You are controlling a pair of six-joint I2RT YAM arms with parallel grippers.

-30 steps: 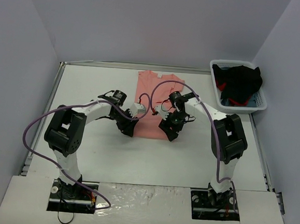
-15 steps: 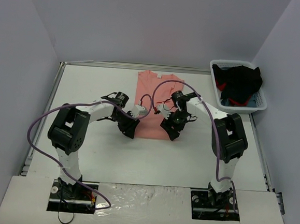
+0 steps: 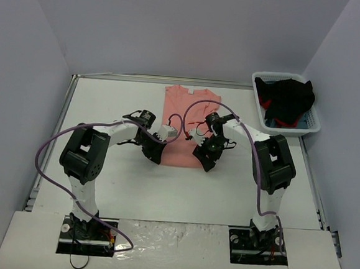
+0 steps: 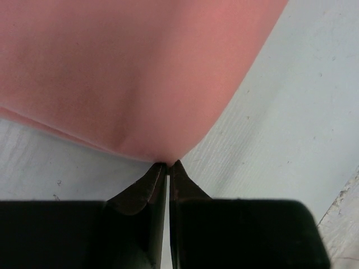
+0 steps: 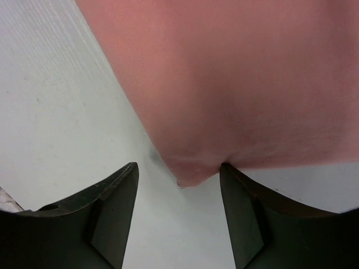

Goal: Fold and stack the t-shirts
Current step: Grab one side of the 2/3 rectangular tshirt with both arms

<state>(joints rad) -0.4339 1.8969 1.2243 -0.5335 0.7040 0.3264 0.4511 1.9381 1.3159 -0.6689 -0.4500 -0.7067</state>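
A salmon-pink t-shirt [image 3: 185,110] lies flat on the white table, folded lengthwise into a narrow strip that runs away from the arms. My left gripper [image 3: 155,154] is at its near left corner. In the left wrist view the black jaws [image 4: 168,163] are shut, pinching the tip of the t-shirt [image 4: 140,73] corner. My right gripper [image 3: 206,160] is at the near right corner. In the right wrist view it [image 5: 178,168] stands open, with the t-shirt [image 5: 241,73] corner lying between the fingertips and touching the right one.
A white plastic basket [image 3: 257,78] stands at the back right, holding dark clothes [image 3: 289,96] with some red and blue. Grey walls enclose the table on three sides. Purple cables loop over both arms.
My left gripper has closed onto the near left corner of the t-shirt. The right gripper stayed open and shifted slightly at the near right corner.
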